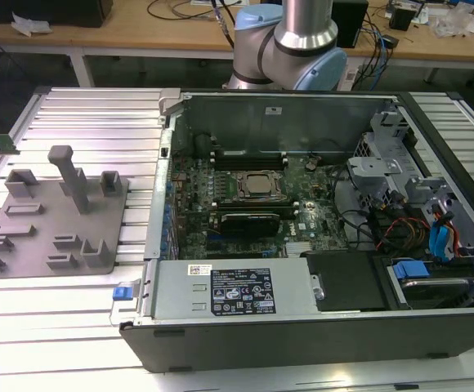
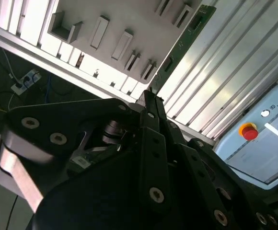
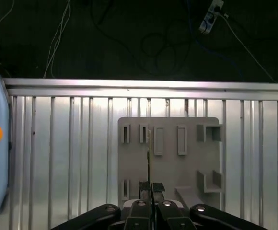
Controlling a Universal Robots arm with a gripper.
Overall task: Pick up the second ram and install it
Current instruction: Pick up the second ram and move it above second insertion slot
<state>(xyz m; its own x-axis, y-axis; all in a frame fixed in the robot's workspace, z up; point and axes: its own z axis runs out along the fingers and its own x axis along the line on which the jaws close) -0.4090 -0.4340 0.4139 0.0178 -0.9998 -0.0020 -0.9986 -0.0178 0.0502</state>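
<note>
Tool [image 3: 151, 188] found pinching one end of the second ram [image 2: 184, 40]. The green strip is held edge-on over the grey post plate [image 3: 187, 167], which lies near an edge of the ribbed tabletop [image 3: 57, 143].

Upright posts [image 1: 69, 175] crowd the grey plate [image 1: 24, 245] beneath the gripper [image 3: 151, 188], clamped on a green memory strip [image 2: 183, 43]; ribbed table [image 1: 98, 114] lies bare up to the open-topped computer case [image 1: 302, 335], where a black card [image 1: 253, 220] crosses the board [image 1: 196, 180] and cables [image 1: 376, 229] and a drive cage [image 1: 384, 163] fill the exterior view's right side
</note>
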